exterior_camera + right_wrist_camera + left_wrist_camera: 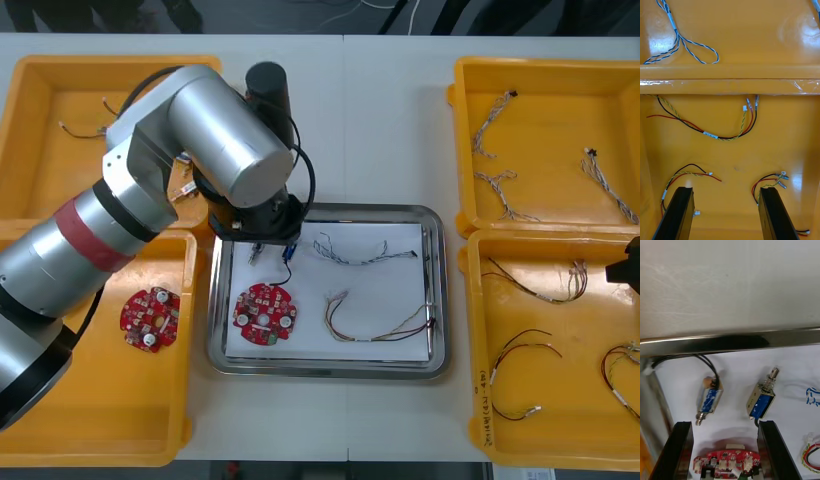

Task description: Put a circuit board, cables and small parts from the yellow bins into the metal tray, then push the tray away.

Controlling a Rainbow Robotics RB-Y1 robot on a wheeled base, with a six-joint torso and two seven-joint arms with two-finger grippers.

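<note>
two small metal parts [760,402] are seen lying apart from each other on the white lining in the far left corner of the metal tray [437,300]. a black lead is attached to the one nearer the tray's left wall. a round red circuit board [265,314] lies in the tray just nearer than the parts. a blue and white cable [360,252] and a red and yellow cable [380,322] lie towards the tray's right side.

the left gripper [724,423] is held over that corner, its fingers spread wide with nothing gripped.

the release of the parts is judged to be the step in hand. it is best finished by a straight lift, so that neither the lead nor the board's edge is caught by a finger. the tray should be pushed only once the rim is cleared.

the parts are shown plainly by the left wrist view, while in the front view they are partly covered by the wrist. the front view gives both cables whole and a spare circuit board [150,318] in the yellow bin [60,400] left of the tray. the right gripper [725,189] is parked right of the tray over loose cables [711,134], wide open and empty.
</note>
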